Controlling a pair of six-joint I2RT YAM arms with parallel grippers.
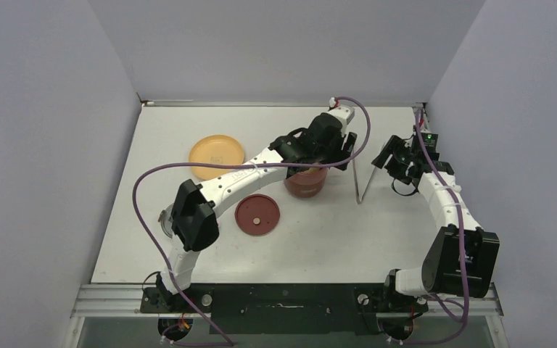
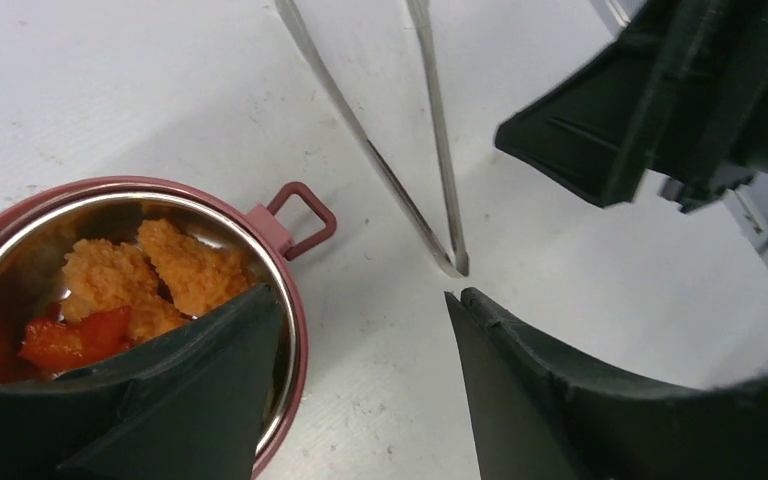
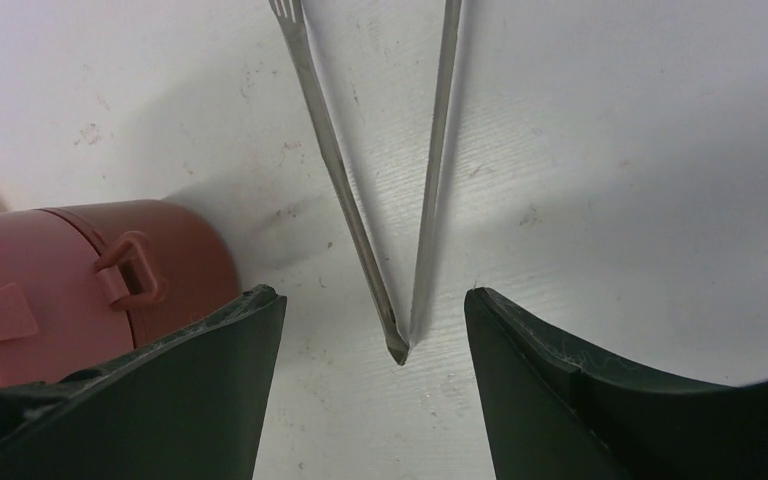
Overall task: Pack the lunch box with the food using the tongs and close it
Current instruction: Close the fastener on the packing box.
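First, at the left, a yellow plate [image 1: 217, 154] lies on the table [image 1: 333, 246], with a maroon disc lid [image 1: 257, 214] near it, toward the front. Next stands the lunch box [image 1: 305, 183], its open top container holding the food [image 2: 175, 270]: orange breaded bits and red pieces. The left gripper [image 2: 360, 300] hovers over its rim, fingers spread, holding nothing. The tongs [image 3: 346, 200] lie flat just right of it, their joined end between the 2 parted, empty fingers of the right gripper [image 3: 372, 295].

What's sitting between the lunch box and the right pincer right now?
Only the tongs, lying loose on the table. The top view shows them between the lunch box and the right pincer; the right wrist view agrees.
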